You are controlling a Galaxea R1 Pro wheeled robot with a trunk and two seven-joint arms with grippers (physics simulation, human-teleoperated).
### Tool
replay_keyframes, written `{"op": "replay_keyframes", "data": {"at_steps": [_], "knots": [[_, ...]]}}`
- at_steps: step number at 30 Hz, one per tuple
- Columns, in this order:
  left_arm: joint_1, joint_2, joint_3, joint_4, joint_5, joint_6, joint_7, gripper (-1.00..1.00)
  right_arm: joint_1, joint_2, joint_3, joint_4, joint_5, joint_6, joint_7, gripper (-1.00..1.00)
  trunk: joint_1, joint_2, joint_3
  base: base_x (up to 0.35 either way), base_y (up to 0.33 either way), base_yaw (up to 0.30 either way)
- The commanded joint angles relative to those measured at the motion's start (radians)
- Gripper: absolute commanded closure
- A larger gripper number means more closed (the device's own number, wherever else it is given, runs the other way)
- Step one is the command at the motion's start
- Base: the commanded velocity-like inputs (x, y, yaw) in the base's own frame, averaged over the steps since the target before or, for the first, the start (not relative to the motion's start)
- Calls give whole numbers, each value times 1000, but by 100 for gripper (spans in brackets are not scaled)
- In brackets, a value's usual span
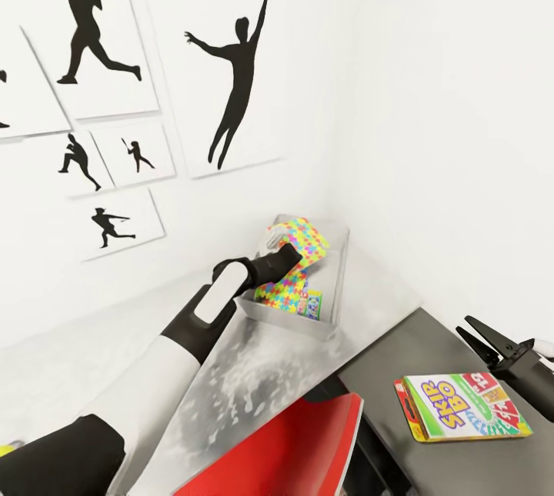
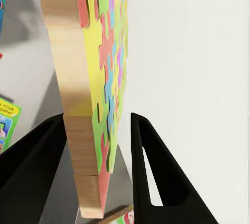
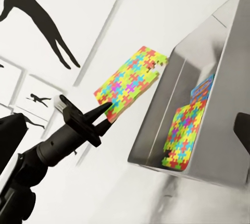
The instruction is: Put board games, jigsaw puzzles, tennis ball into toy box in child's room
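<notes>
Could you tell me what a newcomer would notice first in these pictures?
Probably the bright jigsaw puzzle that the left gripper holds up over the toy box, where another puzzle already leans inside. Next, the SKIP-BO board game lying on the table's dark wing, beside the open right gripper.

White corner walls; black silhouette posters (image 1: 231, 58) hang, perhaps of ballplayers.

Toy box (image 1: 286, 317), grey, open-topped, on speckled bench (image 1: 231, 373) in corner. One jigsaw puzzle (image 1: 278, 290) leaning inside beside blue board game (image 1: 311, 304). Second puzzle (image 3: 130, 81) upright above box, pinched in left claw (image 3: 105, 114). SKIP-BO game (image 1: 462, 405) flat on dark wing.
</notes>
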Motion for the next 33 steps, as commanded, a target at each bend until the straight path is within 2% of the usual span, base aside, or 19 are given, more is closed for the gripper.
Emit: {"op": "replay_keyframes", "data": {"at_steps": [1, 7, 14, 33], "knots": [[-2, -1, -1, -1, 11, 1, 9, 100, -1, 0, -1, 0, -1, 5, 2, -100, 0, -2, -3, 0, 0, 0], [-3, -3, -1, 2, 13, 1, 6, 100, -1, 0, -4, 0, -1, 5, 4, -100, 0, -2, -13, 0, 0, 0], [-3, -3, -5, 3, 11, -2, 6, 100, -1, 0, -39, 1, -1, 6, 8, -100, 0, -2, -25, 0, 0, 0], [-3, -3, -10, 4, 6, 2, 13, 100, -1, 0, -42, 1, -2, 7, 9, -100, 0, -2, -56, 0, 0, 0]]}}
